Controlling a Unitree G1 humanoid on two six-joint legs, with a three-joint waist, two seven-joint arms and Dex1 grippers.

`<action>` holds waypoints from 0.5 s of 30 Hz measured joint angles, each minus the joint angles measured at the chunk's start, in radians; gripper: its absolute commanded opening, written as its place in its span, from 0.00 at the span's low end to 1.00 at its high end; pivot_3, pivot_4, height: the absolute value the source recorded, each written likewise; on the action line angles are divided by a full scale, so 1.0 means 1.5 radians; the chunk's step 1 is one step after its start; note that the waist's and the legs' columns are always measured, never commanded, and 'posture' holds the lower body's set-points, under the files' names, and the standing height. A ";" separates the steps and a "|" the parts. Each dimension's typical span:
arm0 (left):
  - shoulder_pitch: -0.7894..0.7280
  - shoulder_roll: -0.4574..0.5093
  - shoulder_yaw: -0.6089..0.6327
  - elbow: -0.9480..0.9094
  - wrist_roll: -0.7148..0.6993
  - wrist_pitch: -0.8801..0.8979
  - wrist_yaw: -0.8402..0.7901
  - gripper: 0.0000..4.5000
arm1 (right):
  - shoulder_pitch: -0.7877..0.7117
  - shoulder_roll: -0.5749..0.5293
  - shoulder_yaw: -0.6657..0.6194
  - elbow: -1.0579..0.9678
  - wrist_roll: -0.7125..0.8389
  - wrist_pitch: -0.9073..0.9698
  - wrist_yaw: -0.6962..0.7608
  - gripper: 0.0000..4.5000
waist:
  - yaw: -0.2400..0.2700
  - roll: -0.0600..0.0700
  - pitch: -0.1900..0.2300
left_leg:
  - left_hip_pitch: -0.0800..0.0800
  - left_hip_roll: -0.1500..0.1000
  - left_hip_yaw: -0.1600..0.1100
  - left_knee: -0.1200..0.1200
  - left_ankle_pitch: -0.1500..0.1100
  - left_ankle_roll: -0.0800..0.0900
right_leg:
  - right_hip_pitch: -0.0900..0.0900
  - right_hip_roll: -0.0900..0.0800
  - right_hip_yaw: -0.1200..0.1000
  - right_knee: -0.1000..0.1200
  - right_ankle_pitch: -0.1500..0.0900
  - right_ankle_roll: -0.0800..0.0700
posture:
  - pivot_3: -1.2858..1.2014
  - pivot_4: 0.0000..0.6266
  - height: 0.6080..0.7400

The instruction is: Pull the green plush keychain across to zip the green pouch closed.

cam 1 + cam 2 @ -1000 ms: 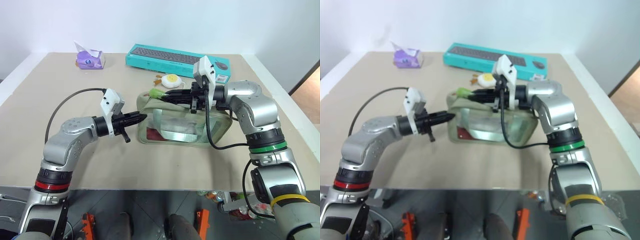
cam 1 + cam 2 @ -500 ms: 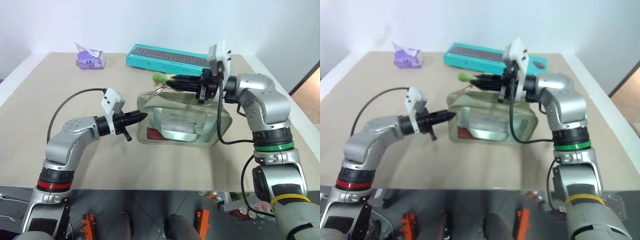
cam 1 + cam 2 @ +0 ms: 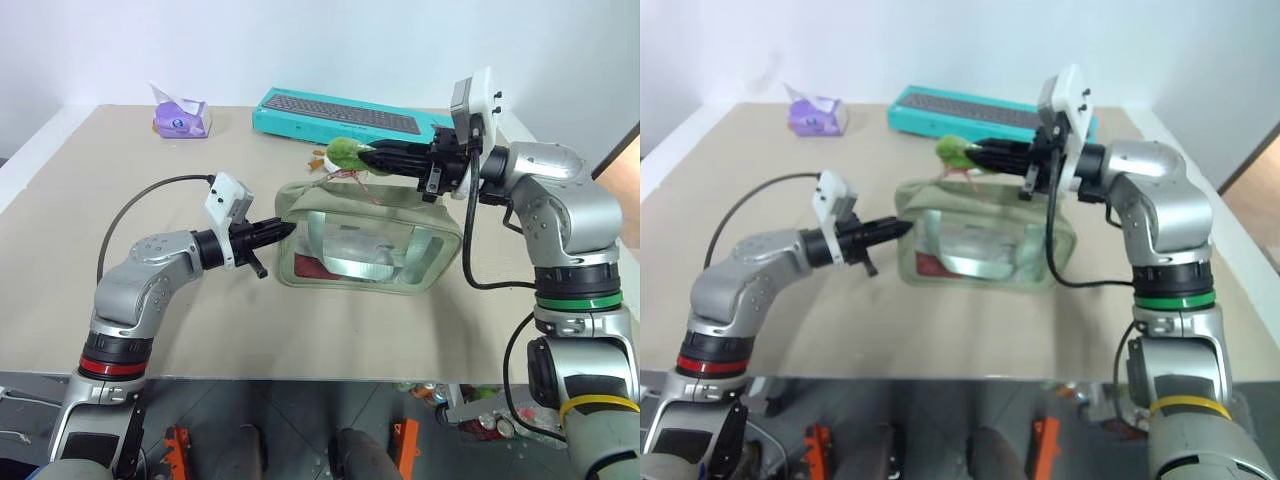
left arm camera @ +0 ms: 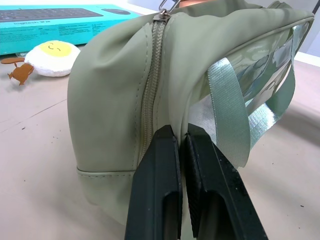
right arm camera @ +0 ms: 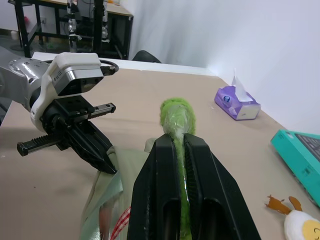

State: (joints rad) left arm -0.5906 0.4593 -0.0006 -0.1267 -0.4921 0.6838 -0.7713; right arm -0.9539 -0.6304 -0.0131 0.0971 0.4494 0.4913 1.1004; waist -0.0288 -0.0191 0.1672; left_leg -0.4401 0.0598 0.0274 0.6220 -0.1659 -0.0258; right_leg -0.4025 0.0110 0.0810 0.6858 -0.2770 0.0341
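Both tools pinch: right (image 3: 366, 156) keychain (image 3: 345, 153), left (image 3: 286, 228) pouch (image 3: 370, 240).

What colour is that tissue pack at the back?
Purple, with white tissue sticking out: the tissue pack, clearest in the right wrist view.

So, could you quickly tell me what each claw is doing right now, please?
Left claw: closed, pinching the end of the green pouch.
Right claw: closed on the green plush keychain, held above the pouch.
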 measured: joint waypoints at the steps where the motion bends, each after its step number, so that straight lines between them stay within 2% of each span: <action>1: 0.000 0.000 0.000 0.000 0.000 0.000 0.000 0.00 | 0.001 -0.004 -0.001 -0.005 0.002 0.001 -0.003 0.01 | 0.000 0.000 0.000 | 0.000 0.000 0.000 0.000 0.000 0.000 | 0.000 0.000 0.000 0.000 0.000 0.000 | 0.52 0.24 1.00; 15: 0.004 0.019 0.000 -0.002 -0.002 -0.009 -0.020 0.00 | 0.026 -0.042 -0.020 -0.032 0.021 0.012 -0.021 0.01 | 0.000 0.000 0.000 | 0.000 0.000 0.000 0.000 0.000 0.000 | 0.000 0.000 0.000 0.000 0.000 0.000 | 0.52 0.24 1.00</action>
State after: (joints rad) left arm -0.5838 0.4875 -0.0009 -0.1303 -0.4950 0.6705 -0.8011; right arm -0.9148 -0.6932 -0.0433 0.0493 0.4807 0.5090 1.0688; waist -0.0289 -0.0193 0.1672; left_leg -0.4401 0.0599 0.0275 0.6217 -0.1659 -0.0258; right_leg -0.4027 0.0110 0.0811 0.6857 -0.2772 0.0343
